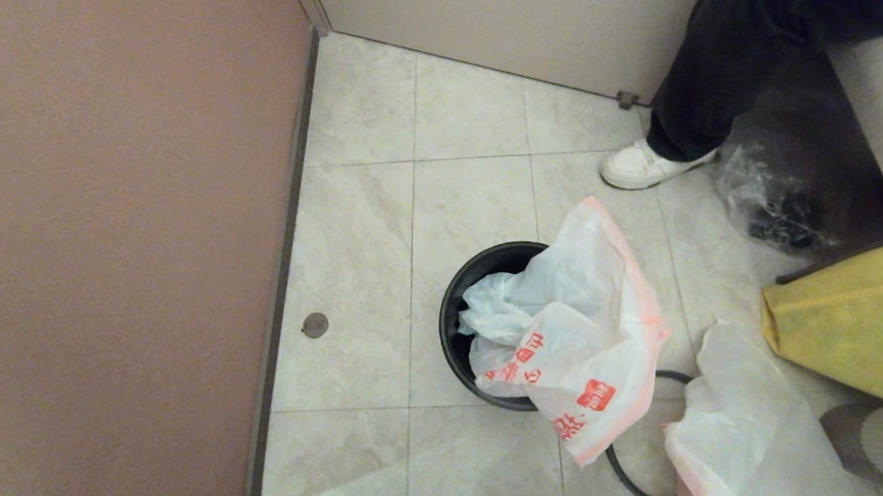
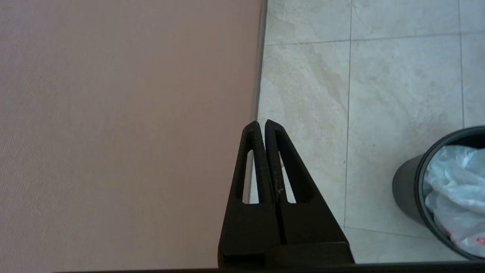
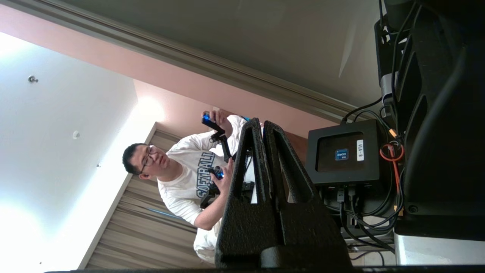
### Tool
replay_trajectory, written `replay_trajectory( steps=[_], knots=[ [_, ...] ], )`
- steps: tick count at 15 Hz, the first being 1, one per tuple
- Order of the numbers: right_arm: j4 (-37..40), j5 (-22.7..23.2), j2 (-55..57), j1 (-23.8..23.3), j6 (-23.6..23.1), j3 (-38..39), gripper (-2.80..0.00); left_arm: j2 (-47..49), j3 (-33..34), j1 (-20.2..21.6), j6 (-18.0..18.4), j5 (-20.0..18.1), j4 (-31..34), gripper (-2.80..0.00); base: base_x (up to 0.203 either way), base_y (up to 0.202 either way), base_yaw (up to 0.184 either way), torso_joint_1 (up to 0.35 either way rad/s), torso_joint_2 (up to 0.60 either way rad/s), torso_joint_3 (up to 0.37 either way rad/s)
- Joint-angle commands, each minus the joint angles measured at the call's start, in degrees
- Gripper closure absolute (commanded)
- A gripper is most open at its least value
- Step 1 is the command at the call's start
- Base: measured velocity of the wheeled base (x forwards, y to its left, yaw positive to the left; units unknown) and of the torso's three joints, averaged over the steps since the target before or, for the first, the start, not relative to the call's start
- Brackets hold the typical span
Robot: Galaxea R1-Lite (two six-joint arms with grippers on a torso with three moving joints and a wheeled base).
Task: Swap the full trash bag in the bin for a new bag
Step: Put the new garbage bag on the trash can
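Observation:
The black bin [image 1: 453, 349] stands on the tiled floor in the middle of the head view. The new bag [image 1: 590, 346], thin and white with red print and an orange hem, lies crumpled half inside it and draped over its right rim. The full trash bag [image 1: 746, 428] lies on the floor to the bin's right. A dark ring [image 1: 618, 469] lies on the floor partly under both bags. Neither gripper shows in the head view. My left gripper [image 2: 261, 123] is shut and empty above the floor by the wall, left of the bin [image 2: 407, 189]. My right gripper [image 3: 261, 122] is shut and empty, pointing away from the floor.
A pink wall [image 1: 124, 257] runs along the left, with a floor drain [image 1: 315, 325] near it. A person's leg and white shoe [image 1: 641, 166] stand behind the bin. A clear bag with dark lumps [image 1: 779, 200] and a yellow bag [image 1: 853, 317] sit at the right.

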Motion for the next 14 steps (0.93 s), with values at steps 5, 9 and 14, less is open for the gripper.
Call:
replay_trajectory(
  steps=[5,9,14],
  knots=[
    [0.3,0.9,-0.5,0.3,-0.1,0.0,0.0,0.7,5.3,0.1,-0.3,-0.6,-8.2,0.0,0.0,0.0,0.0,0.0,0.0,0.0],
    [0.3,1.3,-0.3,0.3,-0.1,-0.6,0.0,1.1,5.4,0.4,-0.2,-0.6,-8.5,0.0,0.0,0.0,0.0,0.0,0.0,0.0],
    [0.3,1.3,2.6,2.4,0.0,-2.8,0.0,2.9,9.0,0.8,-0.1,-0.6,-17.0,0.0,0.0,0.0,0.0,0.0,0.0,0.0]
  ],
)
